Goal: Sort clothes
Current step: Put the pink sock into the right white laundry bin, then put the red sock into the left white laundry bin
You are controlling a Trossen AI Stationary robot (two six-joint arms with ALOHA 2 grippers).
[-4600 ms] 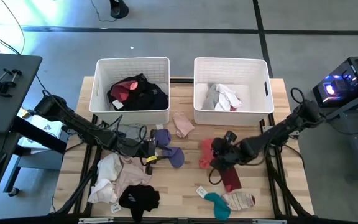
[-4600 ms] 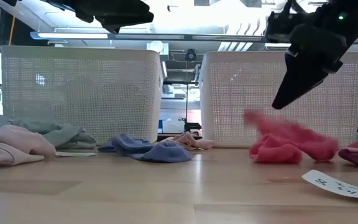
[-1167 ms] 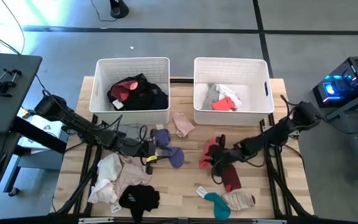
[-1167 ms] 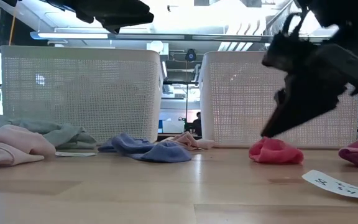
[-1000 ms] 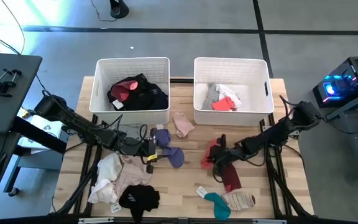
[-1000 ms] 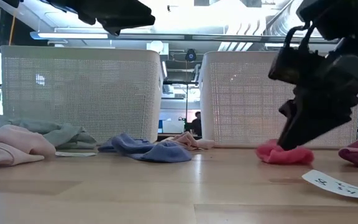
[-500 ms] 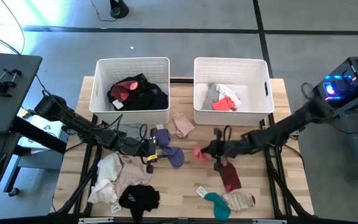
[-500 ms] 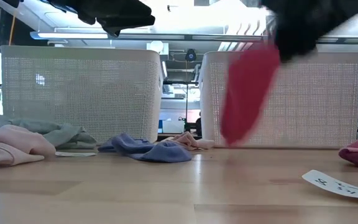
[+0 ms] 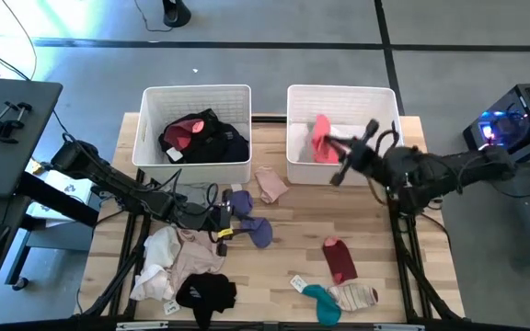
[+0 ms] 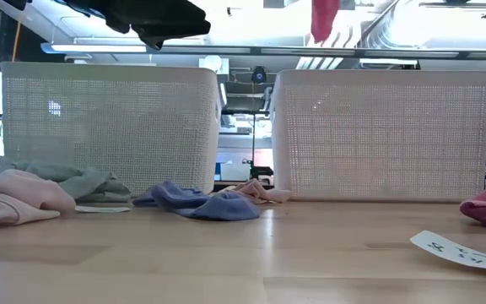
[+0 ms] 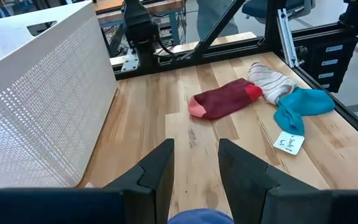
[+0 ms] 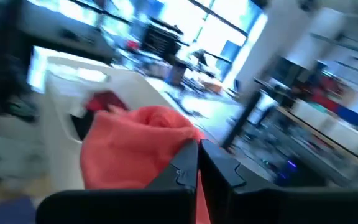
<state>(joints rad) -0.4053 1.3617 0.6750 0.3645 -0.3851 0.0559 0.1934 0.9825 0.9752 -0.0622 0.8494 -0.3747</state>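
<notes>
At the near edge of the table (image 9: 283,276) lie a black garment (image 9: 205,294), a teal sock (image 9: 320,302) beside a striped sock (image 9: 355,296), and just beyond them a maroon sock (image 9: 339,260); a heap of pink and white clothes (image 9: 168,262) sits at the near left. Farther in, at the middle left, the left gripper (image 9: 224,221) waits well above a lavender garment (image 9: 251,225), its fingers (image 11: 157,174) apart with bare wood showing between them and nothing held. A pale pink sock (image 9: 270,184) lies just in front of the two bins. At the far side, the left bin (image 9: 196,92) holds dark and red clothes (image 9: 201,136). The right gripper (image 9: 329,145) is raised over the right bin (image 9: 343,92), its fingers pinched tight on a red garment (image 9: 321,138) that hangs from them above the bin's near-left part, over the white and grey clothes (image 9: 334,136) already inside. What matters for the drop, as I judge it, is that the red garment hangs straight down inside the bin's walls, not across the near rim, so letting go should land it inside; the right arm is the one placed for this, the left being well apart.
</notes>
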